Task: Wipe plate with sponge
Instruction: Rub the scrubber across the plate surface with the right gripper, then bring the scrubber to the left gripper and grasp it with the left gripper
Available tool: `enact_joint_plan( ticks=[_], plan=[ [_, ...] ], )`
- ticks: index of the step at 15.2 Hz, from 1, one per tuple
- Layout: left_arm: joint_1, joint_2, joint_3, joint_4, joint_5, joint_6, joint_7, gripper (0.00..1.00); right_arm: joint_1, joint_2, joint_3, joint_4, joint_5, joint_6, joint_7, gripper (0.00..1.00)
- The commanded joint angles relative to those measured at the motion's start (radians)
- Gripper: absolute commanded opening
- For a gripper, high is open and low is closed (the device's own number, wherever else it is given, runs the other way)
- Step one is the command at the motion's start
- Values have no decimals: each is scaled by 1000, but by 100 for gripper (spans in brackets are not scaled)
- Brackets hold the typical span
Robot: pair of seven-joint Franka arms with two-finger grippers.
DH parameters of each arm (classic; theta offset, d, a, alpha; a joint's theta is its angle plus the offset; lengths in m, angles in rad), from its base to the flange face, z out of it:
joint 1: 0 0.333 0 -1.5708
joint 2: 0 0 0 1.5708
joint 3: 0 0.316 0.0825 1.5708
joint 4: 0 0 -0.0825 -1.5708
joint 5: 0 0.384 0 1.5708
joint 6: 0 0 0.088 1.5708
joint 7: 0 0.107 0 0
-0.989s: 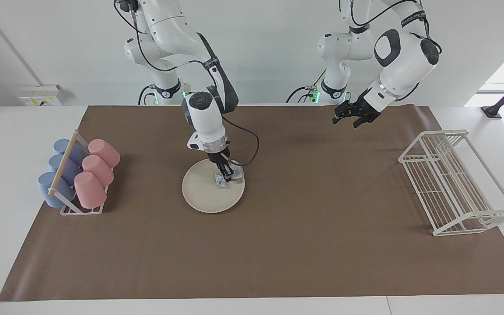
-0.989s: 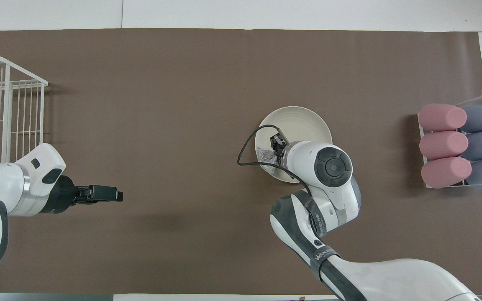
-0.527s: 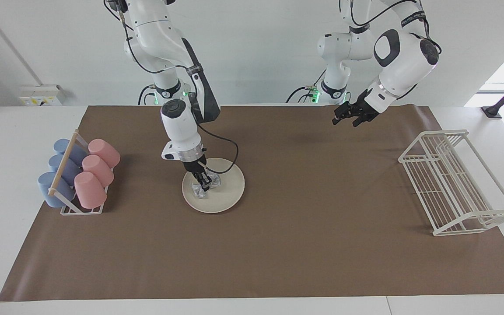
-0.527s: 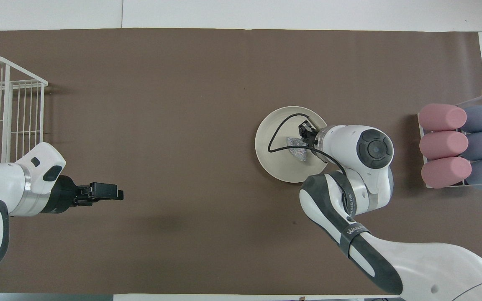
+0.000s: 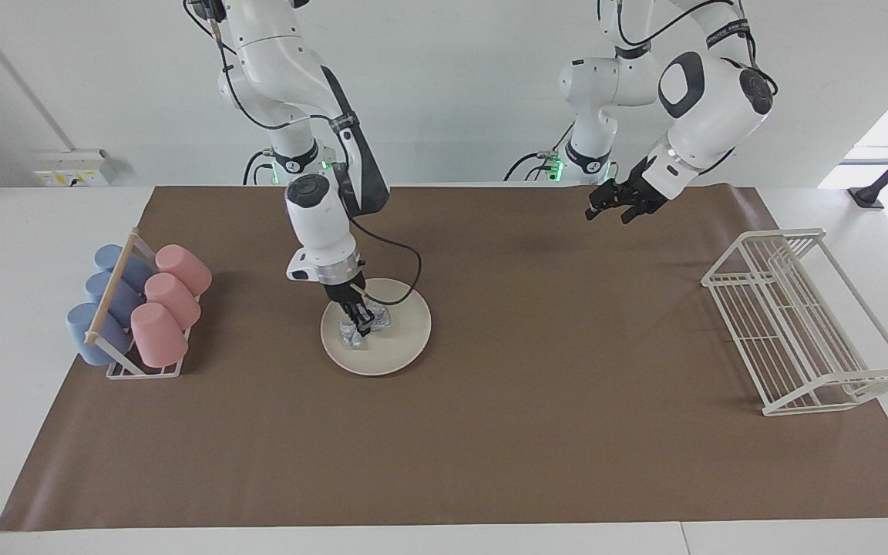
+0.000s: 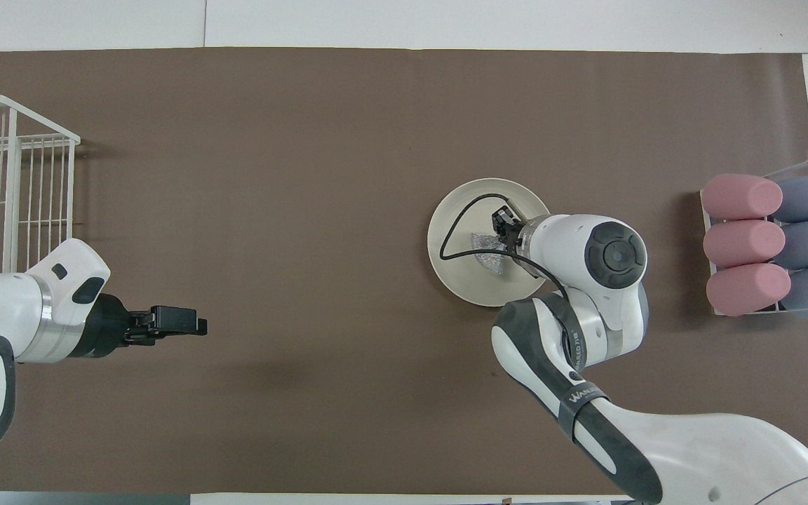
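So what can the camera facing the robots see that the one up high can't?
Only the facing view shows the arms' bases, the wall, and the right gripper reaching down so the sponge touches the plate. Only the overhead view shows the whole round plate from straight above, partly covered by the right arm. Both show the sponge on the plate, the cups, the wire rack and the left gripper waiting in the air.

Off-task items sitting at the two ends of the worktop

A white wire rack (image 5: 806, 320) is standing at the left arm's end on the brown mat (image 5: 536, 432); a cup rack (image 5: 122, 351) is holding pink cups (image 5: 168, 304) and blue cups (image 5: 97, 308) at the right arm's end.
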Motion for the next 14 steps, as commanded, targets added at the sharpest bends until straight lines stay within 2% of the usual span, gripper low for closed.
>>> enact_joint_plan(
  ticks=[1, 6, 8, 9, 12, 13, 14],
  plan=[
    [3, 11, -6, 13, 22, 10, -20, 100, 64, 48, 9, -27, 9, 27, 139, 0],
    [3, 11, -5, 13, 22, 10, -20, 100, 73, 36, 9, -1, 9, -7, 167, 0],
    [3, 11, -6, 15, 21, 10, -20, 100, 76, -27, 9, 66, 11, -173, 187, 0],
    [-2, 11, -6, 13, 22, 12, -20, 100, 78, -67, 9, 120, 11, -303, 219, 0],
    [-3, 11, -9, 15, 21, 25, -22, 100, 81, -156, 10, 267, 9, -570, 310, 0],
    [4, 14, -8, 15, -11, 47, -20, 100, 81, -176, 10, 310, 9, -643, 321, 0],
    [3, 17, -8, 15, -93, 50, -19, 100, 83, -199, 13, 356, 9, -704, 350, 0]
  ],
)
